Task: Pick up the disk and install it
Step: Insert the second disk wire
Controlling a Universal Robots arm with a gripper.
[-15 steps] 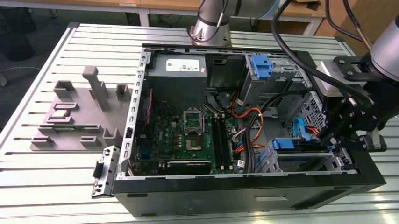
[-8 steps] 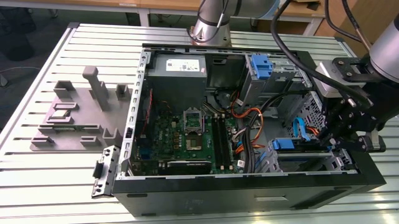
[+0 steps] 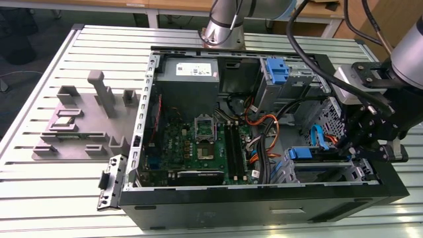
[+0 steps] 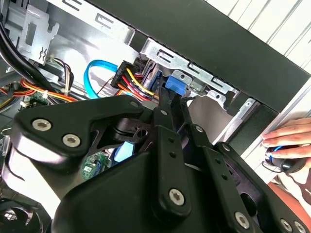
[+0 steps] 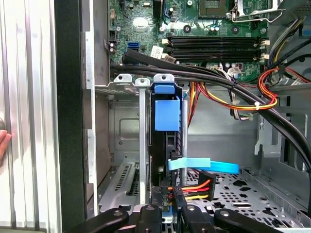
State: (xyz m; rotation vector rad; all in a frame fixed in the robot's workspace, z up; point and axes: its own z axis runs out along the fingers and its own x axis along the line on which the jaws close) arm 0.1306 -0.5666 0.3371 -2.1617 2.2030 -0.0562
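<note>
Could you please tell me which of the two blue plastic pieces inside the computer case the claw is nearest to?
The blue-framed disk in the lower drive cage, right beside the black claw. The other blue plastic bracket sits up by the grey power supply, far from it.

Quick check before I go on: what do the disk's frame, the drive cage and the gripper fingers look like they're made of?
The disk's frame: likely plastic, judging by its solid matte blue and molded tab. The drive cage: looks like bare sheet metal, grey with a dull sheen, stamped slots and folded edges. The gripper fingers: black and matte with bolted links; anodised metal or hard plastic, the look leaves it open.
</note>
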